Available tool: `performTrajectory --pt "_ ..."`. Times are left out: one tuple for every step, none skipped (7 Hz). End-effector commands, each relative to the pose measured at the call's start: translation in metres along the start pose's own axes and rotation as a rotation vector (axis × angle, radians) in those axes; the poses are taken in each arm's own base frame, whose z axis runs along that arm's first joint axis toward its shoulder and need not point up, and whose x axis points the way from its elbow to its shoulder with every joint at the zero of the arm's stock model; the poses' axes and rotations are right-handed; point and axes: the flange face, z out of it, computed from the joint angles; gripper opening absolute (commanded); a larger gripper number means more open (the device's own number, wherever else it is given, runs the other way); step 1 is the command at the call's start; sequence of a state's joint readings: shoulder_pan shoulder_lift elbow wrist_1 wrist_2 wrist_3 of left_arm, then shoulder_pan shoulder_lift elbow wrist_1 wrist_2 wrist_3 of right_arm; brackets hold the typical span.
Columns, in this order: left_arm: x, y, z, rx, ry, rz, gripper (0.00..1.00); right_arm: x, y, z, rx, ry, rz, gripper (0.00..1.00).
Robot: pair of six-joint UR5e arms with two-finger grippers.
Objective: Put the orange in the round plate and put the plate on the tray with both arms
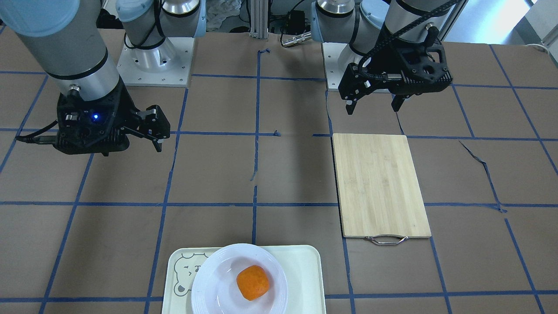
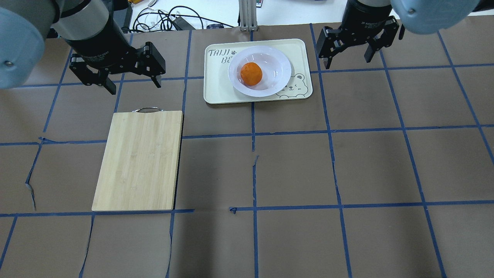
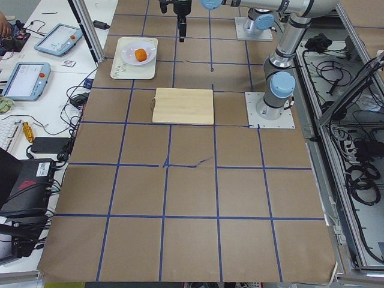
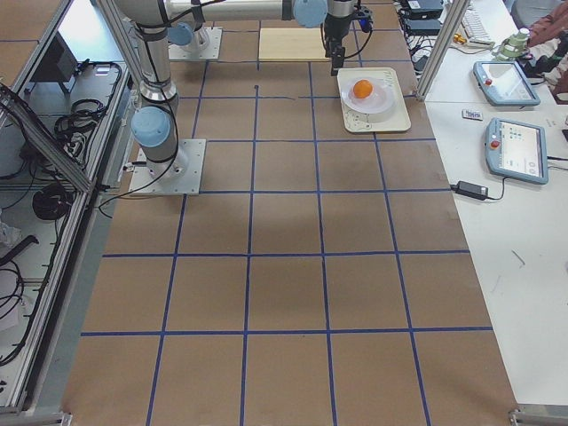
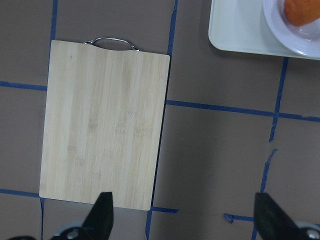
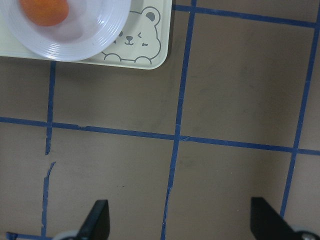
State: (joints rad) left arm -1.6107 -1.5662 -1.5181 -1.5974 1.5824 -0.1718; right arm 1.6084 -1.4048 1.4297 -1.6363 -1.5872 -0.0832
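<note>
The orange (image 2: 251, 73) lies in the sunken centre of the white round plate (image 2: 278, 65). That plate rests on the cream tray (image 2: 216, 79) with the bear face, at the far middle of the table. My left gripper (image 2: 135, 87) hovers open and empty to the left of the tray, above the cutting board. On the other side of the tray my right gripper (image 2: 347, 62) is also open and holds nothing. The right wrist view catches the orange (image 6: 44, 10), plate (image 6: 100, 35) and tray (image 6: 155, 50) at its top left corner, well apart from the open fingers (image 6: 97, 220).
A bamboo cutting board (image 2: 139, 158) with a metal handle lies on the robot's left half, under the left gripper (image 5: 184, 215). Brown paper with blue tape lines (image 2: 252, 135) covers the table. Cables and tablets (image 4: 516, 146) sit on the operators' side bench.
</note>
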Motion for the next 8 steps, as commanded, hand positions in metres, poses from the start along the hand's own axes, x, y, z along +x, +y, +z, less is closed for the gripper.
performTrajectory --pt "-0.0008 -0.0003 0.0002 0.0 -0.001 -0.002 1.0 0.0163 0.0018 -0.0005 0.019 -0.001 0.018 1.0" --pt "-0.0001 0.0 0.0002 0.0 -0.001 0.0 1.0 0.0184 0.0016 0.0026 0.014 0.002 0.02 1.0" --pt "-0.0001 0.0 0.0002 0.0 -0.001 0.0 1.0 0.0161 0.0036 0.0016 0.014 -0.001 0.026 1.0" --pt "-0.0001 0.0001 0.0003 -0.001 -0.001 0.0 1.0 0.016 0.0025 -0.0013 0.025 -0.003 0.027 1.0" --pt "-0.0001 0.0001 0.0003 -0.001 -0.001 0.0 1.0 0.015 0.0041 -0.0032 0.028 -0.003 0.026 1.0" --pt "-0.0001 0.0001 0.0003 -0.001 -0.001 0.0 1.0 0.0169 0.0047 -0.0012 0.021 -0.001 0.029 1.0" --pt "-0.0008 -0.0002 0.0004 -0.001 -0.001 -0.002 1.0 0.0169 0.0046 -0.0013 0.022 -0.001 0.029 1.0" --pt "-0.0001 0.0003 0.0011 -0.003 -0.001 0.0 1.0 0.016 0.0048 0.0012 0.016 -0.001 0.027 1.0"
